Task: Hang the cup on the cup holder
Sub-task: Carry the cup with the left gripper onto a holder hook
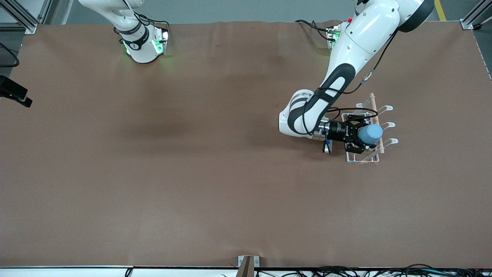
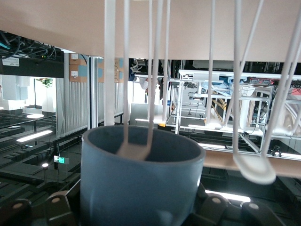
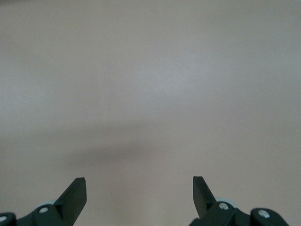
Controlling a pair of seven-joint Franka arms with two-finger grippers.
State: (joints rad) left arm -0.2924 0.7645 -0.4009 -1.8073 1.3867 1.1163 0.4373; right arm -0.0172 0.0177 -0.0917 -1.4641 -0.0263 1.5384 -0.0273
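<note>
Cup [image 1: 370, 134], light blue, sits clamped in the left tool [image 1: 363, 134] over the cup holder [image 1: 371, 130], one prong tip inside its mouth, while the right tool [image 3: 139, 193] waits spread apart above bare surface [image 1: 173, 173].

Both arms have glossy white rounded shells; the left arm [image 1: 348, 57] carries a black oval panel along its forearm, a black band at its wrist and thin black cables looping to a black cylindrical wrist unit. Its left pincer [image 1: 365, 135] is black. The right arm [image 1: 132, 36] shows a black ring, green-lit base, and the right pincer [image 3: 139, 190] has black wedge-tipped fingers with small silver screws.
</note>
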